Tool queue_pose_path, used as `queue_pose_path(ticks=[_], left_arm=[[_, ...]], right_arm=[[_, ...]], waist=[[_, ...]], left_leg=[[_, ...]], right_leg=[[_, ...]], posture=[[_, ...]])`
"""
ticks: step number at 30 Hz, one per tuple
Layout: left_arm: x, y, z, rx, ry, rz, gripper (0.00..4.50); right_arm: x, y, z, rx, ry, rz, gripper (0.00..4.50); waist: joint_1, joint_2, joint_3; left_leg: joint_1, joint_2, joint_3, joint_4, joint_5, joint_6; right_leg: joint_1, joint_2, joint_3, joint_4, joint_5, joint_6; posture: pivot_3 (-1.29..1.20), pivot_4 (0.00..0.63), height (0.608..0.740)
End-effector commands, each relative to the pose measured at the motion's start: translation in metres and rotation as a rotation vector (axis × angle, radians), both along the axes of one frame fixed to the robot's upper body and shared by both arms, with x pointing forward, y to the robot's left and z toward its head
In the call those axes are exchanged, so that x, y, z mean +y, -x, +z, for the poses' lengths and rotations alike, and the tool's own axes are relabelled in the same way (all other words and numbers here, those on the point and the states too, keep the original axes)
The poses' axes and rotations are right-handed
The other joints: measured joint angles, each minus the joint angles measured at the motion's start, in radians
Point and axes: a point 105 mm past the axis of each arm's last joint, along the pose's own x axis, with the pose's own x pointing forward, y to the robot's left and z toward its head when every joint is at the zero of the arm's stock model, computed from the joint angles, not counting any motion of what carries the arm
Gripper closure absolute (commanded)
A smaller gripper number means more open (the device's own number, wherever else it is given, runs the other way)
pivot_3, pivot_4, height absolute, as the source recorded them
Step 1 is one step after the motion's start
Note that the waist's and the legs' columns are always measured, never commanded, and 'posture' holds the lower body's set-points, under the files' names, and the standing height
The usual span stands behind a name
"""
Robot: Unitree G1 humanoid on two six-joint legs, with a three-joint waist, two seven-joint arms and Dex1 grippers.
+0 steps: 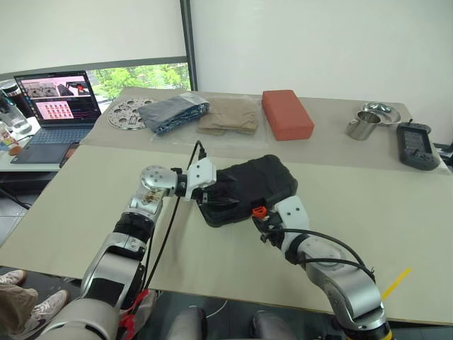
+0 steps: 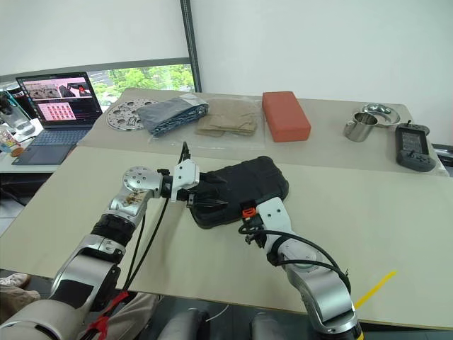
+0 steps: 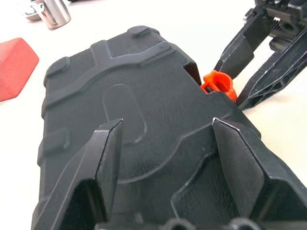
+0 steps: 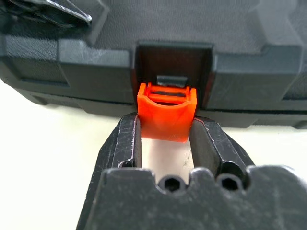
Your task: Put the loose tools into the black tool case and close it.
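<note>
The rectangular black plastic tool case (image 1: pixel 246 188), ribbed and moulded on its outer shell, lies near the middle of the beige table (image 1: pixel 382 205) with its lid down. Its small orange latch (image 4: pixel 166 113) sits in a recess on the near edge of the case, facing the robot.

Right gripper (image 4: pixel 165 135) — the two black fingers stand on either side of the orange latch, one against each flank, and are closed onto it. In the right wrist view the latch projects from its recess with its lower lip between the fingers.

Left gripper (image 3: pixel 165 132) — the fingers are partly open and rest above the lid of the case at its left end, pointing across it towards the right. No object is held between them; the left wrist view shows the textured lid surface directly beneath both fingertips, though contact cannot be confirmed.

At the far side of the table lie a red-orange rectangular block (image 1: pixel 287 113), a folded tan cloth (image 1: pixel 228 116), a folded dark blue cloth (image 1: pixel 172 113), a perforated round metal plate (image 1: pixel 127 113), a steel cup (image 1: pixel 362 125) and a black handheld controller (image 1: pixel 416 145). An open laptop (image 1: pixel 53 113) stands on a separate desk to the left.
</note>
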Motion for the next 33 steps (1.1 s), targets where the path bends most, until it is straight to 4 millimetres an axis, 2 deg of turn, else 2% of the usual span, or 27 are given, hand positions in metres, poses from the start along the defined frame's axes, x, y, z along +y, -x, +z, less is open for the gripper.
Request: queue_pose_path(ticks=[1,13,14,17,25,30,33], left_arm=[[-0.003,0.019,-0.060,0.144,-0.197,-0.038,1.34],[-0.004,0.020,-0.060,0.165,-0.183,-0.040,1.34],[-0.004,0.019,-0.060,0.168,-0.178,-0.036,1.34],[-0.004,0.019,-0.061,0.176,-0.169,-0.027,1.34],[-0.004,0.020,-0.062,0.187,-0.157,-0.020,1.34],[-0.005,0.021,-0.062,0.189,-0.153,-0.019,1.34],[-0.005,0.021,-0.062,0.190,-0.150,-0.019,1.34]], right_arm=[[0.007,-0.002,0.027,-0.138,-0.056,0.019,3.32],[0.017,-0.010,0.026,-0.110,-0.049,0.055,3.32],[0.017,-0.009,0.025,-0.104,-0.046,0.053,2.31],[0.013,-0.007,0.021,-0.091,-0.036,0.039,1.40],[-0.004,0.005,0.016,-0.049,-0.022,0.023,1.40],[-0.008,0.009,0.013,-0.027,-0.019,0.020,1.40],[-0.005,0.009,0.015,-0.026,-0.024,0.031,2.10]], waist=[[-0.001,0.000,-0.001],[-0.012,0.000,-0.003],[-0.013,-0.001,-0.003],[-0.016,-0.001,-0.006],[-0.010,-0.001,-0.009],[-0.010,-0.002,-0.010],[-0.010,-0.002,-0.010]], left_leg=[[0.000,0.000,0.000,0.000,0.000,0.000],[0.000,0.001,0.000,0.000,0.000,0.000],[0.000,0.001,0.000,0.000,0.000,0.000],[0.001,0.001,0.000,0.000,0.000,0.000],[0.000,0.001,-0.001,0.000,0.000,0.000],[0.000,0.001,0.000,-0.001,0.000,0.000],[0.000,0.001,0.000,-0.001,0.000,0.000]], right_leg=[[0.000,0.000,0.000,0.000,0.000,0.000],[-0.001,0.001,0.000,0.001,0.000,0.000],[-0.001,0.002,0.000,0.001,0.000,0.000],[-0.001,0.003,0.000,0.001,0.000,0.000],[-0.001,0.003,0.000,0.001,0.000,0.000],[-0.001,0.003,0.001,0.000,0.000,0.000],[-0.001,0.003,0.001,0.000,0.000,0.000]], posture=[[0.00,0.150,0.740],[0.00,0.150,0.740],[0.00,0.150,0.740],[0.00,0.150,0.740],[0.00,0.150,0.740],[0.00,0.150,0.740],[0.00,0.150,0.740]])
